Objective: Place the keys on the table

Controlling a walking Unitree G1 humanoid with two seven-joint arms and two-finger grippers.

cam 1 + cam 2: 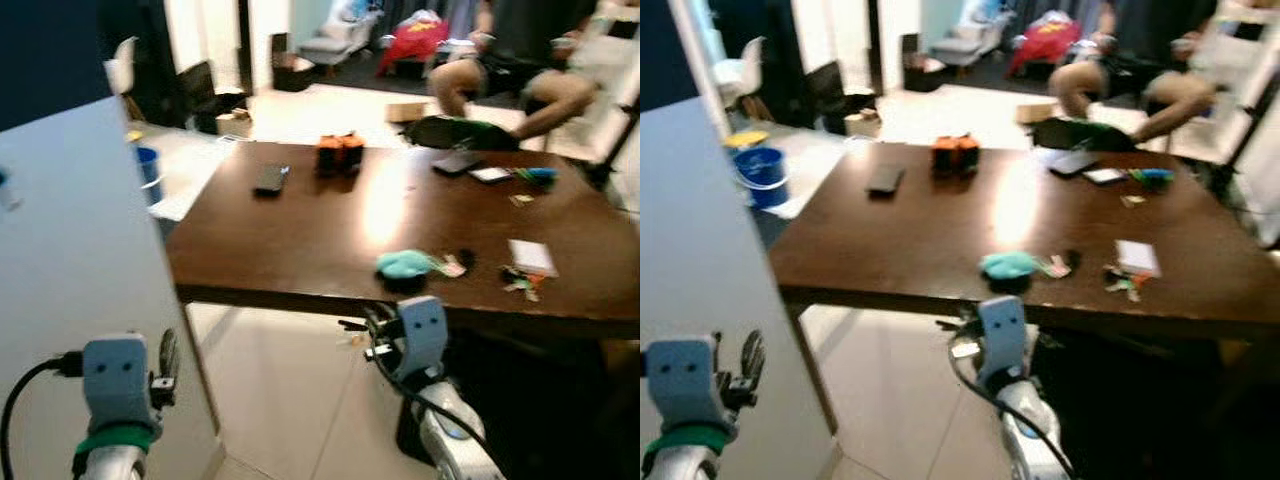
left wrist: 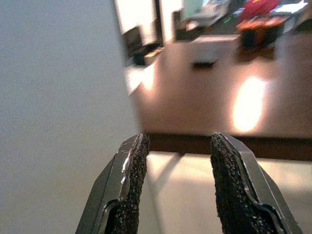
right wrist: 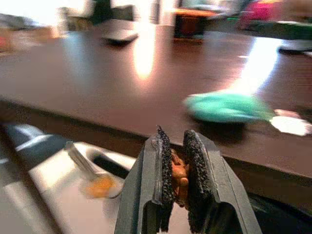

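Observation:
My right gripper is shut on an orange piece of the keys, and a metal key with an orange tag dangles beside it. It hangs just below and in front of the near edge of the dark brown table, seen as the right gripper in the left eye view. My left gripper is open and holds nothing, low at the left beside a white panel.
On the table lie a teal plush toy, another bunch of keys, a white card, a black phone and an orange-black object. A person sits at the far side. A blue bucket stands on the floor at left.

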